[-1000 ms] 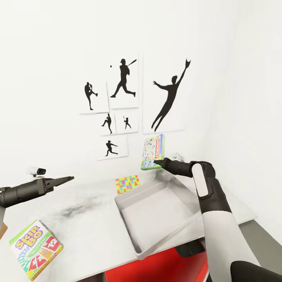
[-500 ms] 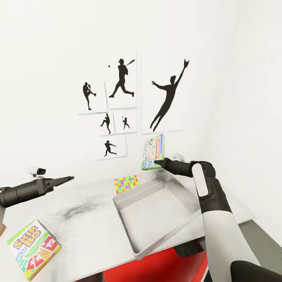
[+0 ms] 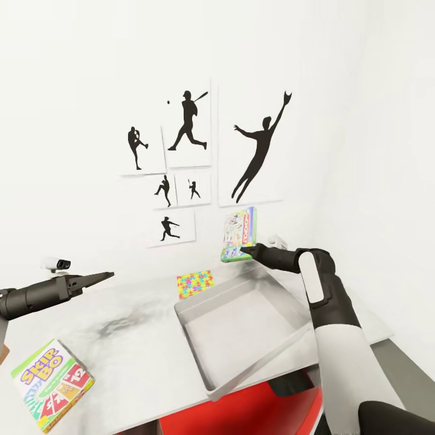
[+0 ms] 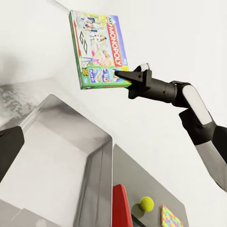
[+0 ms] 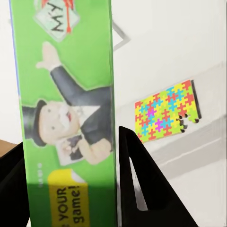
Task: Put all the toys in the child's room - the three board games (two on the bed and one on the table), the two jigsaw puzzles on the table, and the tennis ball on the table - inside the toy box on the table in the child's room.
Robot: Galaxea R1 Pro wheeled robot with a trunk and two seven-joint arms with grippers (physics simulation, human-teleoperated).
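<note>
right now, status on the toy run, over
Right gripper shut on Monopoly box, held upright above toy box far rim. Left gripper empty, jaws wide open. Skip-Bo box and jigsaw puzzle on table. Nothing blocking the bin.

Translucent smooth plastic toy box [image 3: 241, 326], glossy printed board game [image 3: 237, 234]

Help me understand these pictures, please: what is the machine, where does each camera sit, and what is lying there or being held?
It is a simulated two-armed robot. The wide picture comes from its head camera; the other two come from cameras near each gripper. The right gripper is shut on a green-edged Monopoly game box, held upright above the far end of the see-through toy box. The left gripper holds nothing. On the white marbled table lie a Skip-Bo box and a colourful jigsaw puzzle. The left wrist view also shows a tennis ball and a second puzzle.
</note>
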